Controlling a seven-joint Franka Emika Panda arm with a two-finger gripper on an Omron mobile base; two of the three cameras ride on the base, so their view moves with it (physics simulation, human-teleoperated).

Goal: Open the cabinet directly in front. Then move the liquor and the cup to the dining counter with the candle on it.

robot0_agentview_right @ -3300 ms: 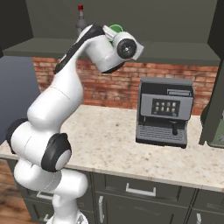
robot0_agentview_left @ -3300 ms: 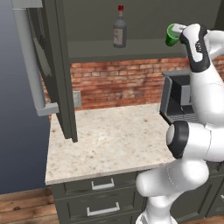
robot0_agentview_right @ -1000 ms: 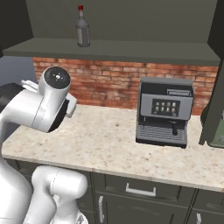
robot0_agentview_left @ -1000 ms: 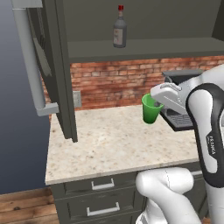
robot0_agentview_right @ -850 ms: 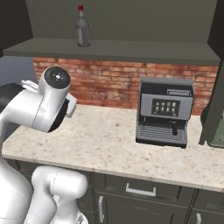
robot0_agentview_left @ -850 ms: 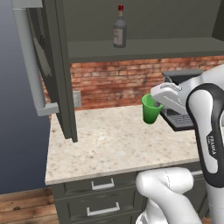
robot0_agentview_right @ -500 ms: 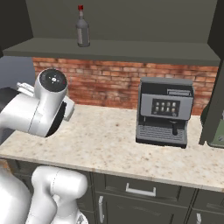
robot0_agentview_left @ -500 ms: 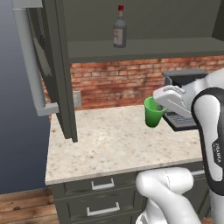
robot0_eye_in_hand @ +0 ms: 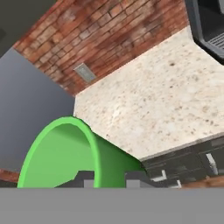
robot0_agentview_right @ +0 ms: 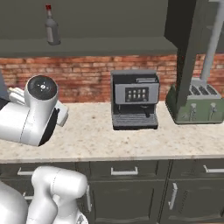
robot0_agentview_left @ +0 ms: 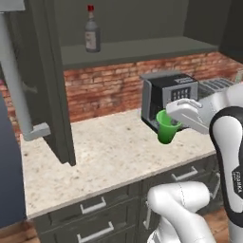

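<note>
I have the small bright green tapered plastic cup (robot0_agentview_left: 166, 127) in the gripper (robot0_agentview_left: 174, 124), whose two fingers are drawn in close on the cup's thin rim, one inside and one outside; in the hand view the cup (robot0_eye_in_hand: 74, 154) lies tilted, its smooth open mouth turned to the left of that view, with the dark finger tips at its wall. The cup hangs in the air on my side of the front edge of the beige speckled stone worktop (robot0_agentview_left: 109, 152), well short of the boxy black and silver coffee machine (robot0_agentview_left: 170, 97), touching neither.

The small glass bottle with the red cap (robot0_agentview_left: 92, 34), narrow-necked with a greyish body, stands upright on the lower shelf of the dark grey-green wall cabinet (robot0_agentview_left: 137, 50), near the shelf's left end and set back from its front edge. The cabinet's left door (robot0_agentview_left: 54, 85) stands swung open, edge on to me, with a long silver bar handle (robot0_agentview_left: 16, 90). From the right base view I see a dull green four-slot toaster (robot0_agentview_right: 194, 104) at the worktop's right end, against the rough red brick wall (robot0_agentview_right: 87, 74). Dark drawers with short silver handles (robot0_agentview_left: 92, 206) run below the worktop's front edge.
</note>
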